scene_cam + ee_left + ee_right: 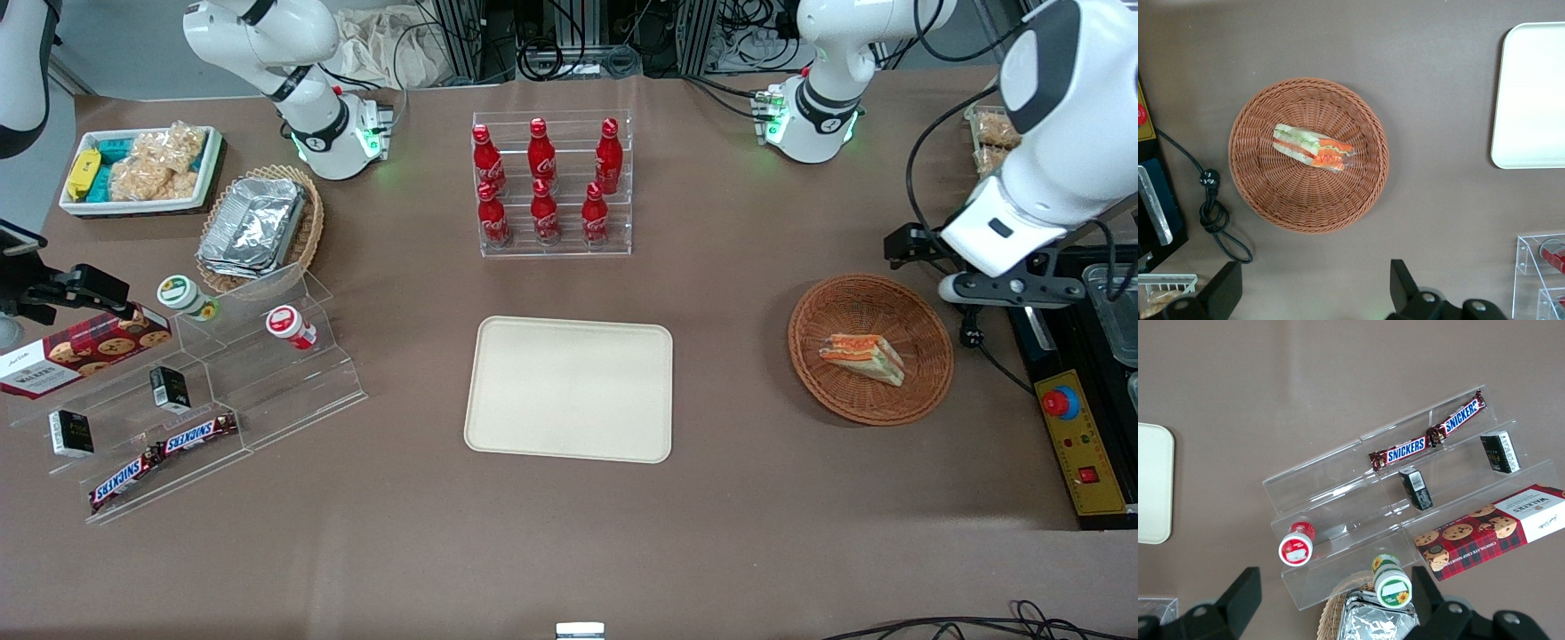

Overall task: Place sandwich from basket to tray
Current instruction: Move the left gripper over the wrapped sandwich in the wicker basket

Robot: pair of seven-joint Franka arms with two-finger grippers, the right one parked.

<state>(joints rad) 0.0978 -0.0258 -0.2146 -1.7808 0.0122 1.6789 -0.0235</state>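
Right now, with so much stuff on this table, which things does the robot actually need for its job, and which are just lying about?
Needed:
- sandwich, lying in the round wicker basket
- cream tray
- left gripper, open, hovering above the basket

Lying about:
- rack of Coca-Cola bottles
- Snickers bars
- Walkers cookie box
- foil containers
- white snack bin

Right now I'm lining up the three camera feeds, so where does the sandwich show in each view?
Front view: the sandwich lies in the basket, toward the working arm's end of the table.
Left wrist view: the sandwich sits mid-basket, away from the gripper, whose fingers are open.
Right wrist view: not in it.
Shared landmark: the tray, seen in all three.
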